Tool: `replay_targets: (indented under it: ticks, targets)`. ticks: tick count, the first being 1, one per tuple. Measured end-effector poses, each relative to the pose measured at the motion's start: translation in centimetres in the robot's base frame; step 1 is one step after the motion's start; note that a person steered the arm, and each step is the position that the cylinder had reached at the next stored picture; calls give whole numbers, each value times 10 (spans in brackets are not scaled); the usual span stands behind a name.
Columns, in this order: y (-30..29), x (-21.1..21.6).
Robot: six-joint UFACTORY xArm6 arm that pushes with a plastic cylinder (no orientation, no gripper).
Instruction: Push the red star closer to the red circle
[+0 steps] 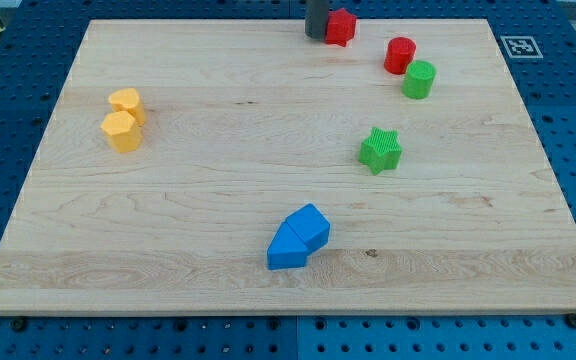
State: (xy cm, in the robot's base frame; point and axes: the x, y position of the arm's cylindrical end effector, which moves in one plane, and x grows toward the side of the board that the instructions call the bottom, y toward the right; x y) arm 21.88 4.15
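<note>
Red star (341, 26): sitting at the view's top edge of the counter (208, 190), a little right of centre. My tip (317, 36) is standing just beside it on the view's left, touching or all but touching its left face; there is no claw on this rig, only the plain rod, so nothing is opening or closing on the block.

Red circle (400, 55): lying to the view's right of the red star and slightly lower, near but apart from it.

Key relation: tip, star and circle are lining up roughly left to right, with the star in the middle. Judged from this, a push toward the view's right and a touch downward is carrying the star the correct way.

Green circle (419, 79): sitting just beside the red circle on its lower right, possibly touching it, and likely to be nudged if the star overshoots.
</note>
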Motion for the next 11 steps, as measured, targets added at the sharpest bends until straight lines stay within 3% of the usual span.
replay_targets:
  ticks: [5,7,11]
  targets:
    - [34,-23]
    - [28,2]
    - [61,3]
